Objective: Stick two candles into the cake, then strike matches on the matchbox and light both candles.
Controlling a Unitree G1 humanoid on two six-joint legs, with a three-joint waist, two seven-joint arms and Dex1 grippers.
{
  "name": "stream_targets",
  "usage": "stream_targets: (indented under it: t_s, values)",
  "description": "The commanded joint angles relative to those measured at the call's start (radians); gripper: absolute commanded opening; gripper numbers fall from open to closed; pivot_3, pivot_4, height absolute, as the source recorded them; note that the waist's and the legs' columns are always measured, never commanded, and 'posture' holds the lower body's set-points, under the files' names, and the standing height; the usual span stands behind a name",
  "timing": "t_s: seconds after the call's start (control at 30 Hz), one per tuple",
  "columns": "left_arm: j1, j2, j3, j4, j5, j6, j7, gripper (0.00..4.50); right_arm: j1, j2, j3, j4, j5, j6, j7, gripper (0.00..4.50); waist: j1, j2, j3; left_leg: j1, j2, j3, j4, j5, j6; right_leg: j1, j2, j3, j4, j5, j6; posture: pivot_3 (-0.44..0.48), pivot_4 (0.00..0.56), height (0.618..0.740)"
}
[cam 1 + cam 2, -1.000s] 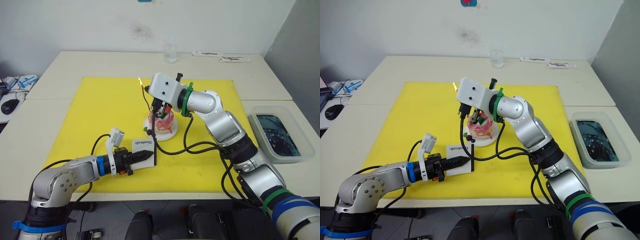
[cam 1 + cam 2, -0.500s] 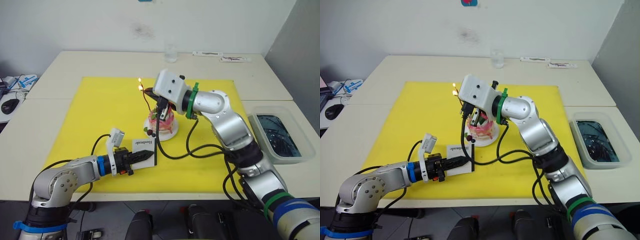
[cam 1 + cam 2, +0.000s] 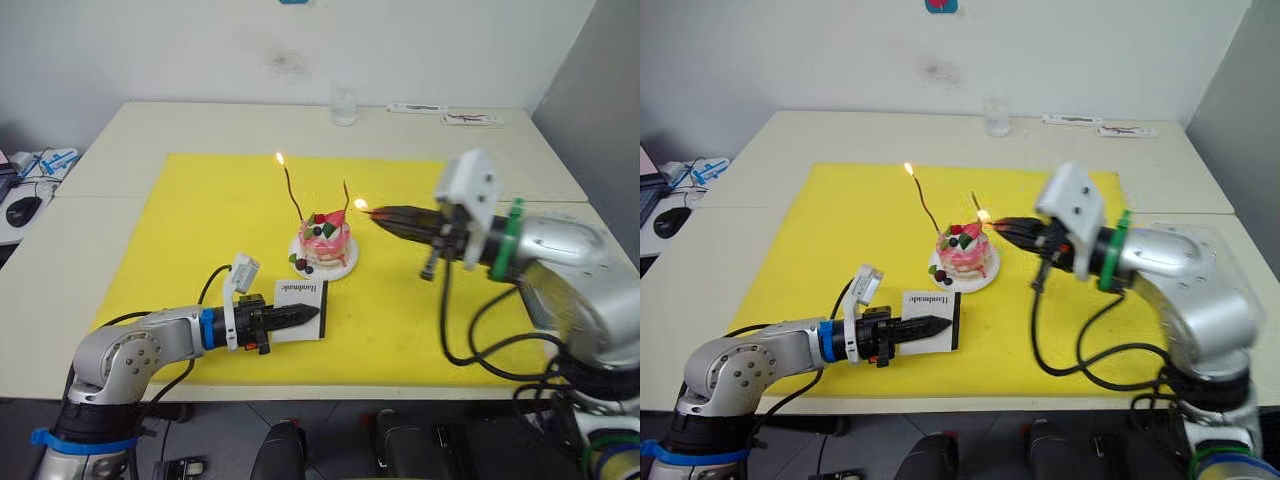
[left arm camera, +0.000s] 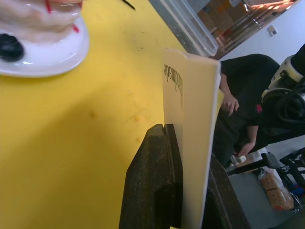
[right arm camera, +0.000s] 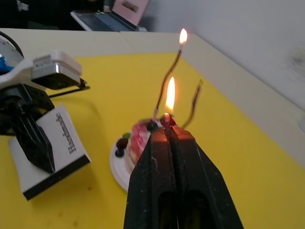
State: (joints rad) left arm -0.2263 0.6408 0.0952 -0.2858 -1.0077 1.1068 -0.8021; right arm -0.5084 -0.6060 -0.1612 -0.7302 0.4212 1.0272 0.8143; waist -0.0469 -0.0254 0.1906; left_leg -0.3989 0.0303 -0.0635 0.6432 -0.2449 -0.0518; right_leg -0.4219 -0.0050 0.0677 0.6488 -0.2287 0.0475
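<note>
Short thin dark match (image 5: 166,119), burning, is pinched at its tail by the closed right gripper (image 3: 385,217) just beside the unlit wavy reddish candle (image 3: 346,197) in the small pink cake (image 3: 324,241); light, brittle, best held far from flame. Other candle (image 3: 290,190) is lit. Flat white matchbox (image 3: 299,297) is clamped by the left gripper (image 3: 296,317) just above the yellow mat (image 3: 200,220).

Candles (image 3: 290,190) stand in the cake (image 3: 324,240), matchbox (image 3: 300,297) in front.

A pale table (image 3: 120,140) carries a yellow mat (image 3: 200,215), a glass (image 3: 342,104) and perhaps papers (image 3: 440,113).
</note>
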Motion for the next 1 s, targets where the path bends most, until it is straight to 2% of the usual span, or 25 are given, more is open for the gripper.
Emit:
stream_targets:
  t_s: [0.03, 0.13, 0.33, 0.5, 0.7, 0.83, 1.0]
  values:
    - [-0.022, -0.006, 0.006, -0.047, -0.058, 0.023, -0.015, 0.00, 0.102, -0.077, -0.203, -0.046, 0.025, 0.014, -0.018, 0.02, 0.003, 0.000, 0.000, 0.000, 0.000, 0.000, 0.000, 0.000, 0.000, 0.000, 0.000, 0.000, 0.000, 0.000, 0.000, 0.000, 0.150, 0.740]
    - [-0.030, -0.010, -0.007, -0.048, -0.064, 0.030, -0.013, 0.00, 0.299, -0.122, -0.376, 0.011, -0.027, -0.068, -0.020, 0.02, 0.009, 0.000, 0.000, 0.000, 0.000, 0.001, 0.000, 0.000, 0.000, 0.000, 0.000, 0.000, -0.001, -0.001, -0.001, 0.000, 0.150, 0.740]
    - [-0.044, -0.032, -0.023, -0.040, -0.063, 0.024, 0.008, 0.00, 0.547, -0.117, -0.484, 0.170, -0.124, -0.254, -0.079, 0.02, 0.011, 0.000, 0.000, 0.002, 0.000, 0.004, 0.001, 0.000, 0.000, 0.001, 0.000, 0.003, -0.001, -0.001, -0.001, 0.000, 0.150, 0.740]
    - [-0.035, -0.044, -0.024, -0.050, -0.062, 0.025, 0.017, 0.00, 0.584, -0.107, -0.439, 0.270, -0.190, -0.359, -0.166, 0.02, -0.001, 0.000, 0.000, 0.003, 0.000, 0.006, 0.002, 0.000, 0.000, 0.001, 0.000, 0.005, -0.001, 0.000, 0.000, 0.000, 0.150, 0.740]
    - [-0.041, -0.062, -0.021, -0.050, -0.062, 0.024, 0.043, 0.00, 0.515, -0.114, -0.364, 0.395, -0.235, -0.384, -0.259, 0.02, -0.005, 0.000, 0.000, 0.003, 0.000, 0.006, 0.002, 0.000, 0.001, 0.002, 0.000, 0.006, -0.001, 0.000, 0.000, 0.000, 0.150, 0.740]
    - [-0.031, -0.062, -0.015, -0.054, -0.059, 0.018, 0.054, 0.00, 0.479, -0.129, -0.341, 0.435, -0.256, -0.397, -0.295, 0.96, -0.004, 0.000, -0.001, 0.003, 0.000, 0.006, 0.001, 0.000, 0.001, 0.001, 0.000, 0.006, -0.001, 0.000, -0.001, 0.000, 0.150, 0.740]
    - [-0.015, -0.062, -0.007, -0.062, -0.060, 0.008, 0.066, 0.00, 0.465, -0.134, -0.342, 0.443, -0.256, -0.425, -0.315, 2.76, -0.003, 0.000, -0.001, 0.002, 0.000, 0.006, 0.001, 0.000, 0.001, 0.001, 0.000, 0.006, -0.001, 0.000, -0.001, 0.000, 0.150, 0.740]
